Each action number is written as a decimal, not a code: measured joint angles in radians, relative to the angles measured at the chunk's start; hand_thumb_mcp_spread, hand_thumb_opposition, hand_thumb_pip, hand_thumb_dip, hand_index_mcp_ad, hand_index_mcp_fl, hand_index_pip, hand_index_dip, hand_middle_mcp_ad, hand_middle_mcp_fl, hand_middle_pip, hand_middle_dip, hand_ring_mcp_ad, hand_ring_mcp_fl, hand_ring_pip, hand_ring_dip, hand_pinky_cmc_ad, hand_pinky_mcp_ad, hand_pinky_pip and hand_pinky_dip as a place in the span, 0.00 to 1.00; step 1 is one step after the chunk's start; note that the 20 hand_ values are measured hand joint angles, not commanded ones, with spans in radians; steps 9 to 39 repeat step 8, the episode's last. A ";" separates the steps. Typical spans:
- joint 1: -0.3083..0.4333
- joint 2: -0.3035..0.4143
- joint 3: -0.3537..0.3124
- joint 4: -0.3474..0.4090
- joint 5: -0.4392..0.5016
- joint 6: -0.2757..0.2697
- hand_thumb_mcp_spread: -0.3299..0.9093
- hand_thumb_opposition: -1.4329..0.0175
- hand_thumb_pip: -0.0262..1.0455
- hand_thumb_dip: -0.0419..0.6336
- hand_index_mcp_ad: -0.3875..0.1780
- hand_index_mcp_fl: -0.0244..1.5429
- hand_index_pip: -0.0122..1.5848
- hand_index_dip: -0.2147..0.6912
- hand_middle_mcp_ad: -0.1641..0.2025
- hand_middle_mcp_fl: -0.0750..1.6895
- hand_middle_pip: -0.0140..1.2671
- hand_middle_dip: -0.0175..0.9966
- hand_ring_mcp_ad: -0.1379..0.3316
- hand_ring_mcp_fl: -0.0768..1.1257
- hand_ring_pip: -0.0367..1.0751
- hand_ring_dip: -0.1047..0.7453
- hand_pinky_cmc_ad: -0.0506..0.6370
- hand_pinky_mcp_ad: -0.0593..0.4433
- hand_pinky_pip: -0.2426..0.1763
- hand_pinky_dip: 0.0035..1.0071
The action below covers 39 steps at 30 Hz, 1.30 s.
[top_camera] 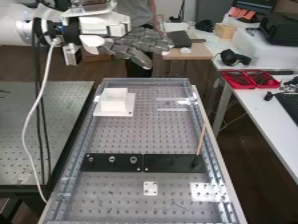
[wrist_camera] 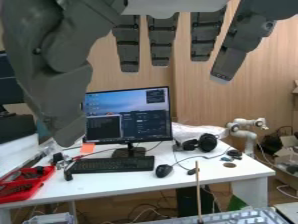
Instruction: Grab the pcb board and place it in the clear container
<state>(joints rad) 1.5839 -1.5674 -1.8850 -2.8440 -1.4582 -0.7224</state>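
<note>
- Dark grey robot hand (top_camera: 136, 44) hangs high over the far end of the bench, fingers straight and a little spread, nothing pinched between them and the thumb; they point across the bench, toward the high view's right.
- Closest below it, we have the white block on a flat white base (top_camera: 114, 104), and over to the view's right, what looks like the clear, see-through plastic container (top_camera: 174, 109), both on the perforated metal bench top (top_camera: 120, 135).
- Further from the hand, toward the camera, come the black plates (top_camera: 169, 162) laid end to end across the bench, with a thin upright wooden stick (top_camera: 201, 140) at their right end.
- Farthest out, just on the camera's side of those plates, lies a small white square plate with corner holes (top_camera: 150, 188); that's my best call for the board, though I can't be certain.
- So here's the line that matters: board well below the hand and toward the camera, container back at the far end. Judging by that, the hand must travel down and nearward, clearing the stick, before any grasp.
</note>
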 joint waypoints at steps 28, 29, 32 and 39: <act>-0.005 -0.005 0.008 -0.003 -0.011 -0.002 0.50 0.44 0.59 0.36 0.57 0.05 0.20 0.36 0.61 0.05 0.11 0.15 0.72 0.07 0.11 0.15 0.60 0.58 0.32 0.64; -0.005 -0.005 0.008 -0.003 -0.011 -0.002 0.50 0.44 0.59 0.36 0.57 0.05 0.20 0.36 0.61 0.05 0.11 0.15 0.72 0.07 0.11 0.15 0.60 0.58 0.32 0.64; -0.005 -0.005 0.008 -0.003 -0.011 -0.002 0.50 0.44 0.59 0.36 0.57 0.05 0.20 0.36 0.61 0.05 0.11 0.15 0.72 0.07 0.11 0.15 0.60 0.58 0.32 0.64; -0.005 -0.005 0.008 -0.003 -0.011 -0.002 0.50 0.44 0.59 0.36 0.57 0.05 0.20 0.36 0.61 0.05 0.11 0.15 0.72 0.07 0.11 0.15 0.60 0.58 0.32 0.64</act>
